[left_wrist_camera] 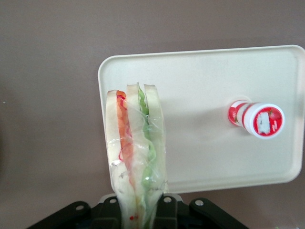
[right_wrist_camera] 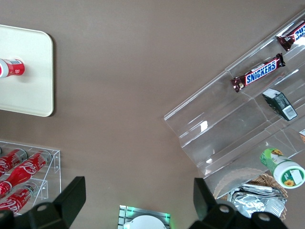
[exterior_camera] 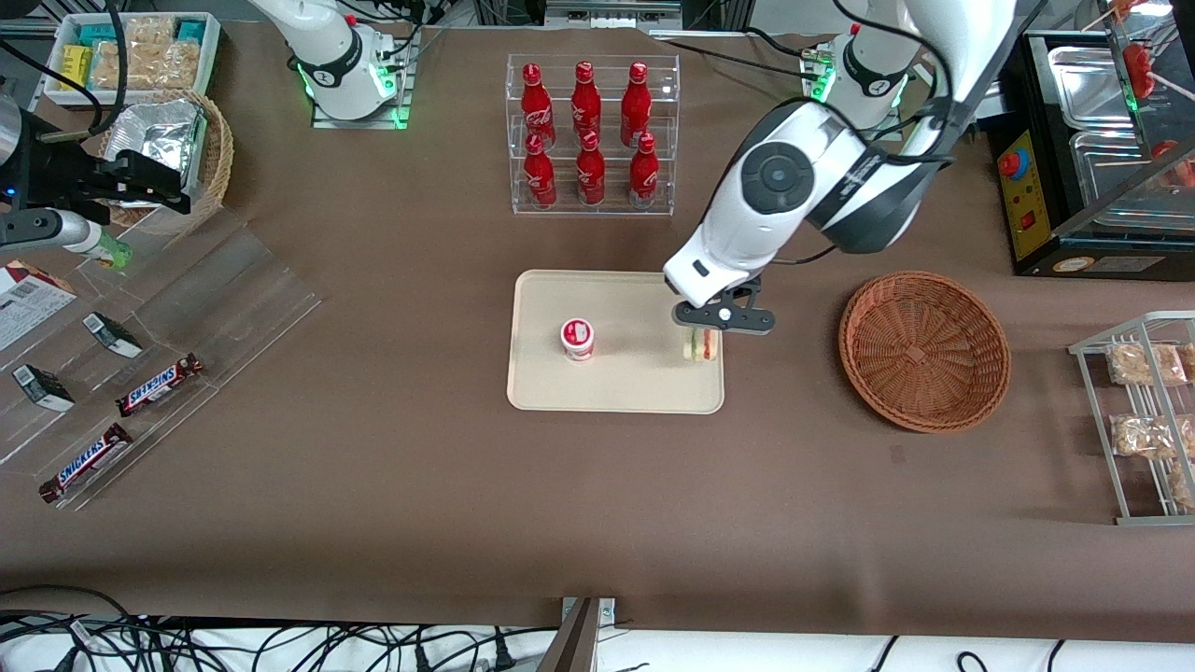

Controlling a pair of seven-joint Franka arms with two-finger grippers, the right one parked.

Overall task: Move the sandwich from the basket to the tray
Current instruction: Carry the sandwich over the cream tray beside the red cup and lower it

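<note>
Snickers bars [exterior_camera: 86, 464] lay nearest the front camera, on a clear stepped stand toward the parked arm's end of the table. Next came the beige tray [exterior_camera: 616, 392], with a small red-and-white cup [exterior_camera: 578, 338] standing on it. At the tray's edge toward the working arm, the gripper [exterior_camera: 702, 338] was clamped on the sandwich [exterior_camera: 700, 345] and held it over the tray. The reddish-brown wicker basket [exterior_camera: 924, 350] stood near the tray, toward the working arm's end, and nothing showed inside it.

In my judgement the step in hand was the carrying: the arm was still moving and the release was not yet made. The next move would call for lowering the sandwich, if need be, until it rests on the tray, then parting the fingers and lifting straight up.

From the front, the arm hid most of the sandwich. The left wrist view showed more: the clear wrap, white bread with red and green filling [left_wrist_camera: 136, 157], and its tip over the tray's corner [left_wrist_camera: 107, 71], well apart from the cup [left_wrist_camera: 259, 119]. Whether it touched the tray, I could not tell.
</note>
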